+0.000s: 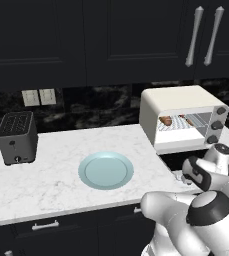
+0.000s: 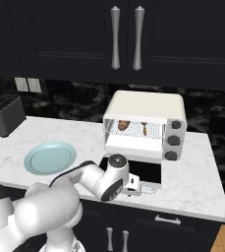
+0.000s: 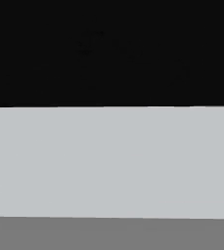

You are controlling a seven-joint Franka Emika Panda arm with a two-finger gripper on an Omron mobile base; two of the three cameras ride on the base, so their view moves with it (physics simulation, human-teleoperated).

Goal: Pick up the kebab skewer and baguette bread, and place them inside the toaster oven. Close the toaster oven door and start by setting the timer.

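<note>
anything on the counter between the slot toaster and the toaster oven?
One thing: a light blue plate, nothing on it, between the slot toaster and the toaster oven. Left base view shows it best.

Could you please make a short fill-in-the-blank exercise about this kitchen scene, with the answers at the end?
1. The toaster oven door is hanging ____, folded down in front of the oven.
2. The baguette bread and the kebab skewer lie inside the ____ on its wire rack.
3. The round light blue plate on the counter has ____ on it.
4. The small dark grey toaster stands to the ____ of the plate in the left base view.

Answers: open; toaster oven; nothing; left
</note>
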